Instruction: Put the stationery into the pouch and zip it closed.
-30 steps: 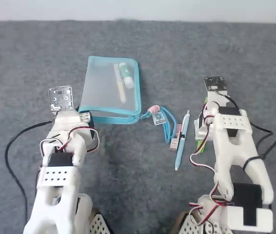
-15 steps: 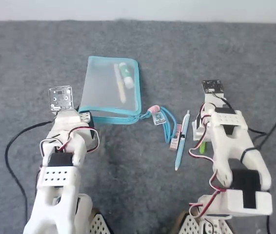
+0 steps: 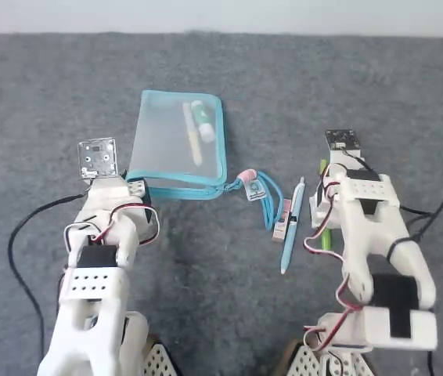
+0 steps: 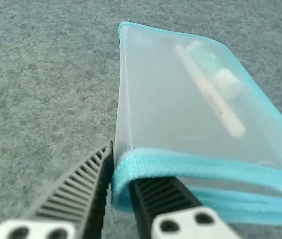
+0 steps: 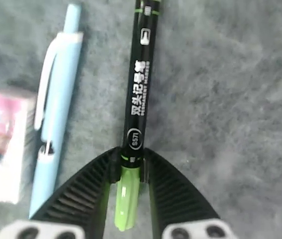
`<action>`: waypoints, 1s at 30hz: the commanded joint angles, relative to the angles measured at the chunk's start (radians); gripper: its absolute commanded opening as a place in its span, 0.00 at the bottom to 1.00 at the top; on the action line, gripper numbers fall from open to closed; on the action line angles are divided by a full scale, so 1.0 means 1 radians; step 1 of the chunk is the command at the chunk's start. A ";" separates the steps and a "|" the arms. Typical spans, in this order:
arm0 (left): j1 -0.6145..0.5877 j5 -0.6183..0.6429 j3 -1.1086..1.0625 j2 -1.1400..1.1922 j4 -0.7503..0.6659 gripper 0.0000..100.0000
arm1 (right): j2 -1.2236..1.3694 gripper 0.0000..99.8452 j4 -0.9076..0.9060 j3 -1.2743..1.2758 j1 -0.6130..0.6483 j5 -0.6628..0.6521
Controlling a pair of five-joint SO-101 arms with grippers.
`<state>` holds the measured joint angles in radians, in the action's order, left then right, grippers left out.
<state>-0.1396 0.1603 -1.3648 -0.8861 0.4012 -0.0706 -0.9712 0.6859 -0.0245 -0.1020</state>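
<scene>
Seen from above, the marker (image 3: 325, 236) lies mostly hidden beneath the right end effector (image 5: 130, 154) and its arm. Beyond the left end effector (image 4: 121, 167), the pouch (image 4: 181, 114) lies wholly within the picture.

Translucent pouch (image 3: 178, 149) with teal trim, lying flat, one corner of zip edge pinched in left gripper (image 4: 121, 169); inside, cream pencil (image 3: 192, 133) and white-and-green tube (image 3: 203, 121) side by side. Right of pouch: pink-and-white eraser (image 3: 285, 221), nearest; light blue pen (image 3: 292, 227) just beside it; black marker (image 5: 138, 99) with green end farthest from pouch, roughly parallel to pen, clamped near green end in right gripper (image 5: 130, 157).
</scene>
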 commanded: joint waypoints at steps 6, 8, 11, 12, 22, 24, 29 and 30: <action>0.011 0.006 0.025 -0.003 -0.023 0.01 | -0.452 0.01 -0.248 -0.021 0.015 -0.160; 0.014 0.006 0.025 -0.003 -0.025 0.01 | -0.552 0.01 -0.317 -0.035 0.025 -0.204; 0.058 0.006 0.022 -0.003 -0.025 0.01 | -0.667 0.01 -0.420 -0.048 0.122 -0.278; 0.077 0.006 0.018 -0.006 -0.026 0.01 | -0.697 0.01 -0.449 -0.048 0.177 -0.299; 0.230 -0.068 0.012 -0.008 -0.020 0.01 | -0.707 0.01 -0.550 -0.052 0.579 -0.327; 0.267 -0.092 -0.002 -0.009 -0.023 0.01 | -0.650 0.01 -0.530 -0.054 0.579 -0.313; 0.299 -0.098 -0.010 -0.009 -0.023 0.01 | -0.503 0.01 -0.463 -0.086 0.535 -0.259; 0.299 -0.098 -0.010 -0.009 -0.023 0.01 | -0.475 0.01 -0.461 -0.106 0.516 -0.258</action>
<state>0.1412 0.0760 -1.3940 -0.8861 0.4012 -0.6076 -1.4653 0.6720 0.5370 -0.3874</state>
